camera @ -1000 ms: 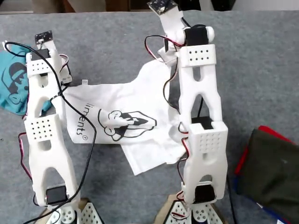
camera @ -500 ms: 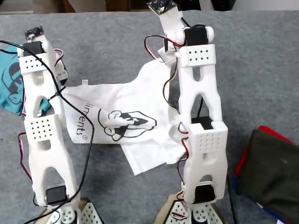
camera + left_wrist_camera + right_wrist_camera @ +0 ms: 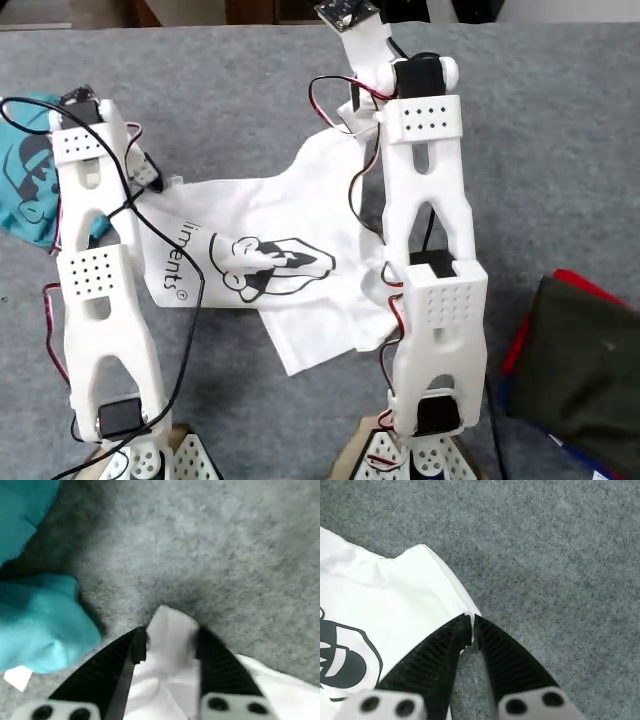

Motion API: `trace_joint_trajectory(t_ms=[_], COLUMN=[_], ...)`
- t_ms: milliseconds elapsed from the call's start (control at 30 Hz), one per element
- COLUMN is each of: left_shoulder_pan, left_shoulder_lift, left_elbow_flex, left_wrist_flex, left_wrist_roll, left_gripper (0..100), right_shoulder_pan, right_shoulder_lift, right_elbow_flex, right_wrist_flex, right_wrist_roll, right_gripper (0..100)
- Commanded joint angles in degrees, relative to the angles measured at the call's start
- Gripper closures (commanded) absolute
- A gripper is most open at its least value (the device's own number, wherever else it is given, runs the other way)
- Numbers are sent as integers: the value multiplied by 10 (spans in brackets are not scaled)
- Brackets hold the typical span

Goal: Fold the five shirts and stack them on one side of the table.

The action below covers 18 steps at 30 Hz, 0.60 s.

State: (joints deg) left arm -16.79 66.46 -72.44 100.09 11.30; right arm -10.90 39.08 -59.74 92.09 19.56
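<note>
Left pincer (image 3: 169, 641) is closing on a bunched corner of the white shirt (image 3: 270, 210). Right pincer (image 3: 472, 626) is clenched on its edge.

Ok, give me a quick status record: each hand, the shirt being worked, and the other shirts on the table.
left hand: closing on a bunched corner of the white shirt, close to the teal shirt
right hand: shut on the white shirt's edge at its far corner
white shirt: spread between the arms, print up, rumpled, not yet folded
teal shirt: crumpled at the left arm's side
dark pile: dark green fabric over red and blue, right edge
table: grey felt
</note>
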Motion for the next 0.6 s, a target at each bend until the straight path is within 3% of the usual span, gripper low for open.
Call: trace_joint_trajectory(t_ms=[0, 200, 567], left_shoulder_pan=[-5, -4, 41], left_shoulder_lift=[0, -5, -5], left_elbow_flex=[-7, -21, -208], left_wrist_flex=[-7, -11, -8], left_wrist_roll=[1, 4, 44], left_gripper=[944, 981, 982], right_shoulder_pan=[7, 7, 6], right_shoulder_lift=[-5, -5, -26], right_elbow_flex=[-29, -29, -56], right_wrist_flex=[-7, -7, 21], right_wrist_roll=[5, 5, 5], right_gripper=[995, 995, 995])
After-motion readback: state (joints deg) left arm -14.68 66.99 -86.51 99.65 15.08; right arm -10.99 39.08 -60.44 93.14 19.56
